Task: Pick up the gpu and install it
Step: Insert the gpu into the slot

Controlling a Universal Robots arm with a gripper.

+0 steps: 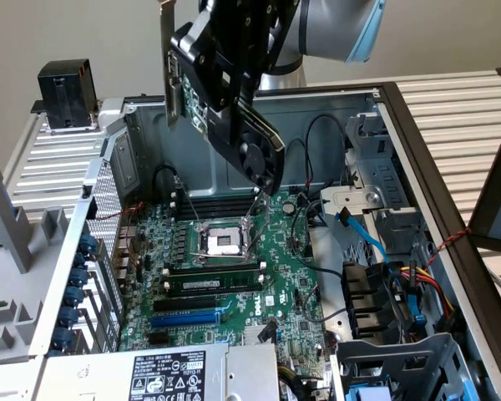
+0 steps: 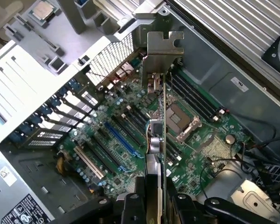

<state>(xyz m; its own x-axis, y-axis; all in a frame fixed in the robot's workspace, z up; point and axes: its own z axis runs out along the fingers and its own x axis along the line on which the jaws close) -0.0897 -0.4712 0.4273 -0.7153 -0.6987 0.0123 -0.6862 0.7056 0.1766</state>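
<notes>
The gripper [image 2: 156, 207] is clamped on the gpu [image 2: 161, 107], one finger on each face of the card. The card hangs tilted in the air, its black fan side [image 1: 255, 154] showing in the exterior view and its silver end bracket [image 2: 164, 46] at the end farthest from the fingers. Directly beneath the gripper lies the motherboard [image 1: 284, 276], well apart from the card. The processor socket [image 1: 221, 241] sits under the held card, and the blue slot [image 1: 188, 319] is farther off.
</notes>
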